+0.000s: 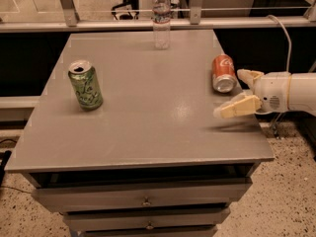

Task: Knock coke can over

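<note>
1. Camera view, the only one: a grey table (148,132) w/ drawers (143,200) under the top, seen from the front and a bit from above.
2. The coke can (223,69) lies on its side on the table top, near the right edge in the picture, approx. half way btw front and back. Its silver end points toward the camera; the red body w/ the white script points away.
3. My gripper (228,94) is at the right edge of the table. It comes in from the right side of the picture, low over the top, just in front and to the right of the coke can.
4. The fingers are spread apart and they clamp nothing. The far finger (248,75) has its tip just beside the can's silver end, on the right of it; if it touches the can or not, I cannot tell. The near finger (238,107) points to the left, in front of the can, and is apart from it.
5. Behind the fingers my white arm (289,93) goes out of the picture at the right.
6. A green can (85,85) stands on the left part of the table, well apart from the coke can, w/ an opened top.
7. A clear plastic bottle (161,19) stands upright at the back edge, approx. in the middle, w/ a white cap.
8. Behind the table runs a metal rail (98,24). A light cable (286,33) curves up behind my arm. The floor (286,196) is speckled.
</note>
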Motion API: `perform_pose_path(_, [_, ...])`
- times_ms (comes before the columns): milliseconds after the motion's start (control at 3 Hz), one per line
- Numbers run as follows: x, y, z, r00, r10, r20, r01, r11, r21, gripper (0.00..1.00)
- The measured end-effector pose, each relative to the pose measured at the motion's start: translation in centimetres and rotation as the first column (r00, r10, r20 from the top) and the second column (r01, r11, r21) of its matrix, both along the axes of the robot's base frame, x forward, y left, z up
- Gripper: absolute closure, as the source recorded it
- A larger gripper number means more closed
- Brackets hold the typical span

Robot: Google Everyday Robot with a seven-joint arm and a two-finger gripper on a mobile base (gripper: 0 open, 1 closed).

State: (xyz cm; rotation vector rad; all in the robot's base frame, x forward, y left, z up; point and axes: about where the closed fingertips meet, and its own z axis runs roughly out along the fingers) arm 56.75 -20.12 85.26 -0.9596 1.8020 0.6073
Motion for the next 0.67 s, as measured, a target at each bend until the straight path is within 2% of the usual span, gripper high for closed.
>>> perform_pose_path(333, [0.0,0.0,0.0,1.0,0.0,0.0,0.0,1.0,0.0,0.0])
perform_pose_path(667, [0.1,-0.3,1.4,0.9997,0.002,0.024,-0.002,1.0,-0.006,0.0])
